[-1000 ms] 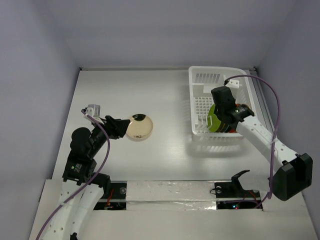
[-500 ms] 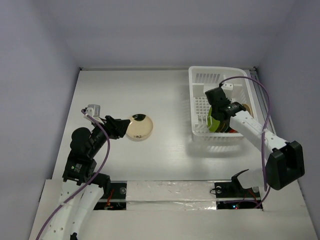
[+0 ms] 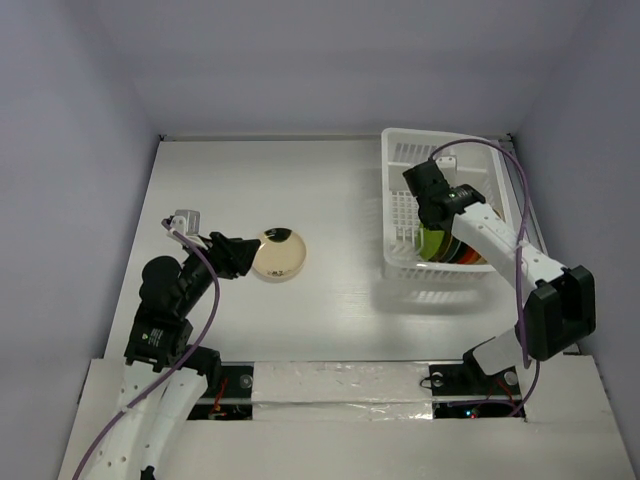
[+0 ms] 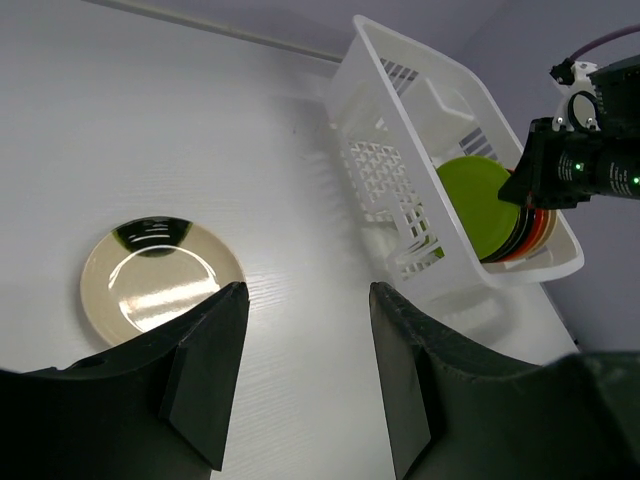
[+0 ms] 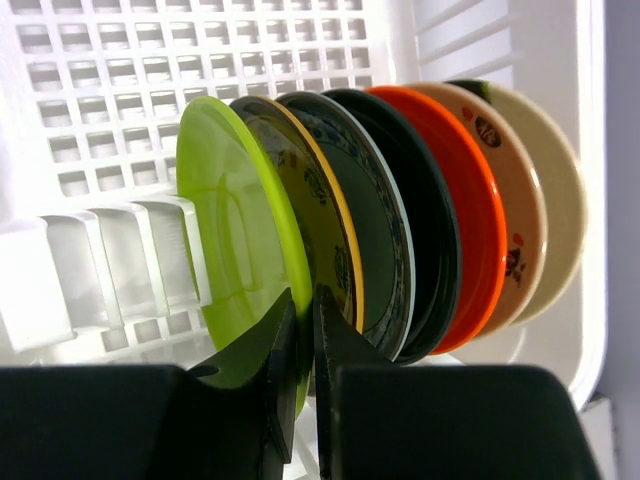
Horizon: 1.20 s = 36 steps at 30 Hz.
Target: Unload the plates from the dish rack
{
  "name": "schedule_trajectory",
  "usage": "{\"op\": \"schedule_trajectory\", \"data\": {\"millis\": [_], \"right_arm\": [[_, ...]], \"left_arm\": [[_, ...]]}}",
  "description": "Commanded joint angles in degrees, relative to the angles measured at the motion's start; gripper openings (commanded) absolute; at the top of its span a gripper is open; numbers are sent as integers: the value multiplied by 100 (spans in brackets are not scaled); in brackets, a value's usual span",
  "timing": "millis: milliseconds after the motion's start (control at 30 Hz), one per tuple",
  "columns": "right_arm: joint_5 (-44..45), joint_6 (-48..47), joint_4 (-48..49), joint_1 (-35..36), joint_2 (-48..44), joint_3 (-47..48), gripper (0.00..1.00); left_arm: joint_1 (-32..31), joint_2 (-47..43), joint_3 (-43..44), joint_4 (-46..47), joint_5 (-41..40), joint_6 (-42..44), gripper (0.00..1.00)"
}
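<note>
The white dish rack (image 3: pixel 400 262) stands at the right of the table and holds several plates on edge. In the right wrist view the lime green plate (image 5: pixel 225 240) is first in the row, then a dark yellow-rimmed plate (image 5: pixel 325 230), a teal one, an orange plate (image 5: pixel 470 210) and cream ones. My right gripper (image 5: pixel 304 305) is shut on the rim of the lime green plate; it shows in the top view (image 3: pixel 432 212) inside the rack. A cream plate (image 3: pixel 279 255) lies flat on the table. My left gripper (image 4: pixel 305 300) is open and empty just left of it.
The rack (image 4: pixel 420 190) and the right arm (image 4: pixel 585 150) show at the upper right of the left wrist view. The cream plate (image 4: pixel 155 280) lies at its left. Grey walls enclose the table on three sides.
My right arm has swung back over the rack, its wrist moving toward the far side while the gripper stays at the green plate. The left arm and cream plate have not moved.
</note>
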Motion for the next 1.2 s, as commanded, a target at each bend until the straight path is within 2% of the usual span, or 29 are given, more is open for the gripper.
{"op": "schedule_trajectory", "data": {"millis": [0, 533, 733, 967, 1033, 1067, 1100, 1133, 1167], "right_arm": [[463, -188, -239, -38, 134, 654, 0], [1123, -382, -707, 357, 365, 1365, 0], [1272, -365, -961, 463, 400, 1761, 0], [1309, -39, -718, 954, -538, 2236, 0], [967, -48, -314, 1111, -803, 2106, 0], [417, -74, 2, 1209, -1031, 1956, 0], [89, -92, 336, 1305, -1120, 1772, 0], [-254, -22, 1044, 1454, -1173, 1579, 0], [-1023, 83, 1382, 1517, -1148, 1238, 0]], "left_arm": [[31, -93, 6, 293, 96, 1, 48], [31, -85, -11, 319, 131, -8, 48], [31, -76, -20, 346, 201, -8, 56], [31, -67, -2, 319, 175, 9, 57], [31, -67, 6, 311, 166, 1, 50], [31, -67, 15, 319, 157, 9, 39], [31, -67, 15, 311, 157, 9, 32], [31, -67, 6, 319, 166, 9, 22], [31, -67, 6, 311, 157, 18, 8]]}}
